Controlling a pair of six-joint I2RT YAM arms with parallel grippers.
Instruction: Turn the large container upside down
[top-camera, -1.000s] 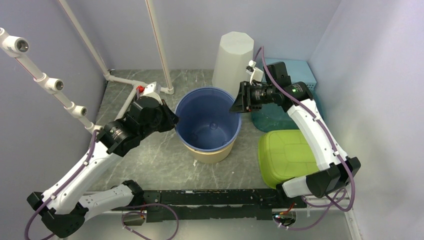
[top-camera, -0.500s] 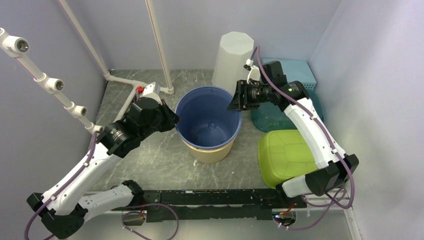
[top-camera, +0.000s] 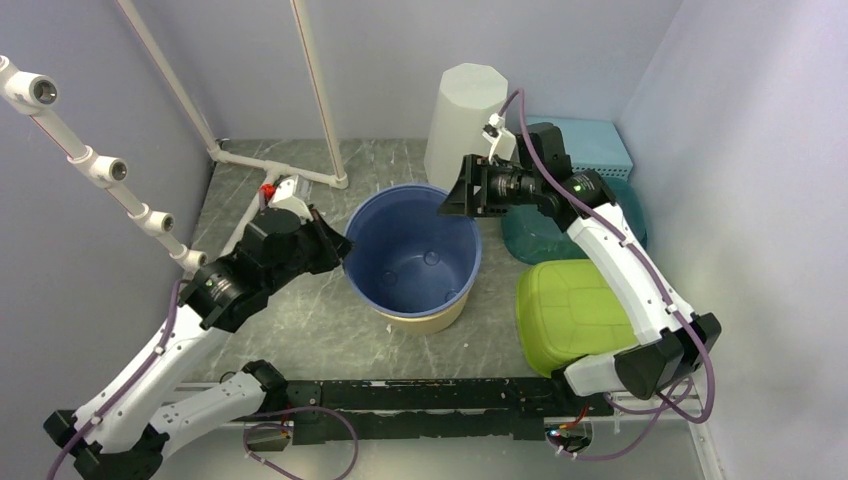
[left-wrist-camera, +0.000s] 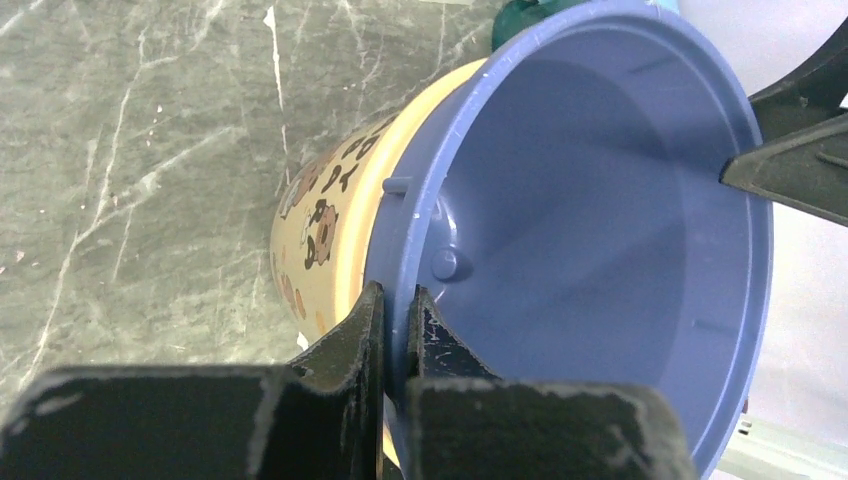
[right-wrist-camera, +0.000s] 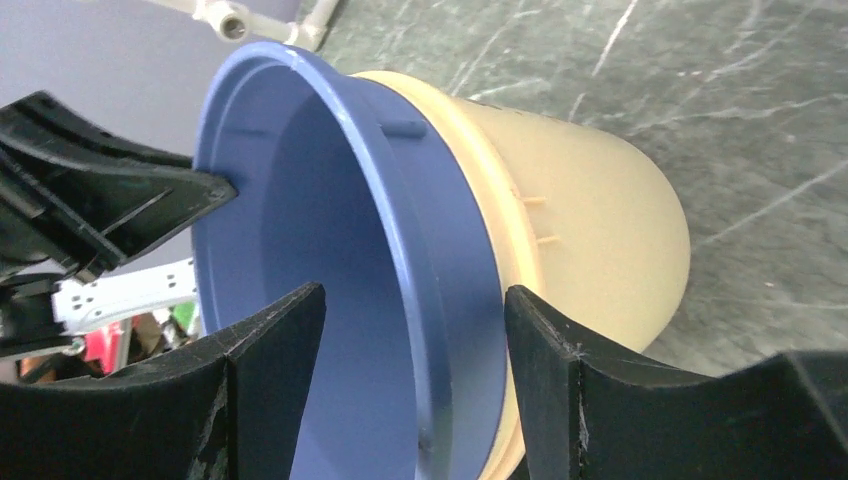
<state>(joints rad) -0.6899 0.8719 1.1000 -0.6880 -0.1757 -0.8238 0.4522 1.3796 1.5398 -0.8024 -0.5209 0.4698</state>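
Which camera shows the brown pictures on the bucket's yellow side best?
Left wrist: the pictures show close up. The top view shows just a yellow strip of the bucket; the right wrist sees a plain side.

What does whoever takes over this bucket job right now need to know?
The left pincer is shut on the left rim of the bucket.
The right pincer is open, straddling the far-right rim without gripping.
The bucket is mid-table, mouth up and slightly tilted.
Done: one side gripped.
Left: close the right pincer, lift, flip, and set it mouth down.
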